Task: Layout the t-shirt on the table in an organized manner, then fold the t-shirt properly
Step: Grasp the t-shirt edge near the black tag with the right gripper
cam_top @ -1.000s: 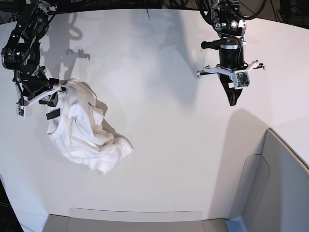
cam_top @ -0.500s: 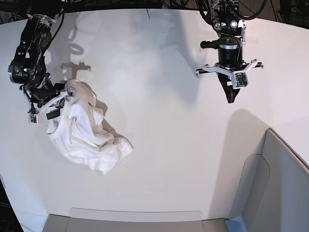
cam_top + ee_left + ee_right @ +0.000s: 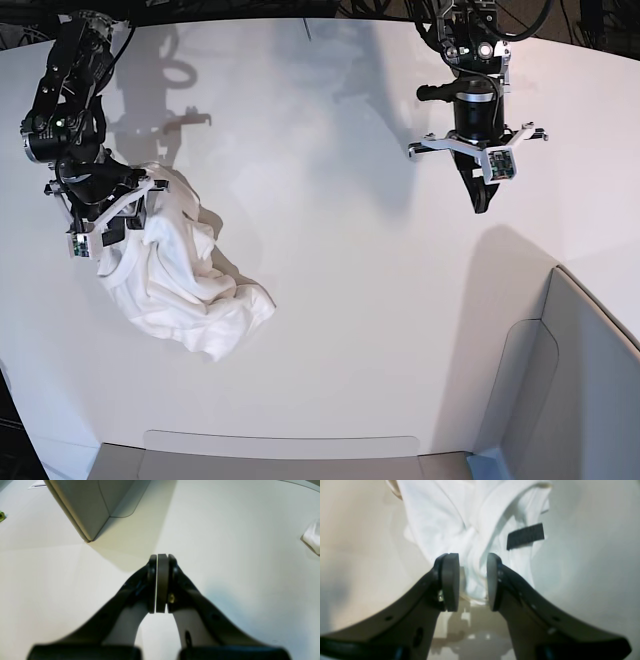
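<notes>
Crumpled white t-shirt (image 3: 185,285) on the worktop (image 3: 340,330), right hand (image 3: 469,580) poised over its collar end.

The shirt lies bunched at the base view's left, its long axis running diagonally toward the near edge. The right hand hangs directly above the upper end, pads apart with nothing between them, black neck label (image 3: 525,536) just beyond. The left hand (image 3: 160,582), pads together and empty, hovers well apart, far across the worktop; the right arm is clearly nearer.

No legible text in any view; small black neck label (image 3: 525,536) on the crumpled white cotton t-shirt (image 3: 470,525) shows no readable characters.
</notes>
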### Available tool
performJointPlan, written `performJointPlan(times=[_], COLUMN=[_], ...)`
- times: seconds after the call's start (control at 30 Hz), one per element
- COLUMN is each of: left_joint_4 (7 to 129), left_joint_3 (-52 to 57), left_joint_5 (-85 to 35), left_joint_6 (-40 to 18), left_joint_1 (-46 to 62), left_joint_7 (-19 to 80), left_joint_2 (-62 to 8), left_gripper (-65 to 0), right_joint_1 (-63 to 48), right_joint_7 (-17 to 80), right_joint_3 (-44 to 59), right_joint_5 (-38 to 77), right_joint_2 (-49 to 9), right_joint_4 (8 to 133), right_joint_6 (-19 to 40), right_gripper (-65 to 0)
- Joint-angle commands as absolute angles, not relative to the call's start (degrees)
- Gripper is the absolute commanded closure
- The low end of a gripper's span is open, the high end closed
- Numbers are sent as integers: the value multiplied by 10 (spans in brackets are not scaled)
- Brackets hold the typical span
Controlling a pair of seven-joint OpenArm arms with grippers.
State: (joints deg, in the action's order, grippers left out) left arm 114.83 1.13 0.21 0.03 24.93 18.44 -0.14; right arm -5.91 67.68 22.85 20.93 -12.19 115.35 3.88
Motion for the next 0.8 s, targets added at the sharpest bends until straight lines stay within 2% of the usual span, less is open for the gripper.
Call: performJointPlan(times=[0.0, 0.3, 0.5, 0.77], left_joint_4=[1157, 1157, 1157, 1157], left_joint_3=[11, 11, 11, 9], left_joint_5=[5, 5, 5, 5], left_joint_6=[2, 2, 2, 2], left_joint_1=[248, 248, 249, 249], left_joint_7=[170, 170, 170, 170], left_joint_2=[-1, -1, -1, -1], left_gripper=[-20, -20, -20, -20], right_joint_1=[-51, -29, -22, -13], right_joint_7=[668, 695, 695, 695], right_joint_3=[233, 233, 233, 246], right_joint_5=[214, 203, 203, 198], right_joint_2=[-127, -117, -119, -117], right_joint_4=[1160, 1127, 1129, 1126], right_joint_6=[52, 61, 63, 64], right_gripper=[-194, -197, -291, -293])
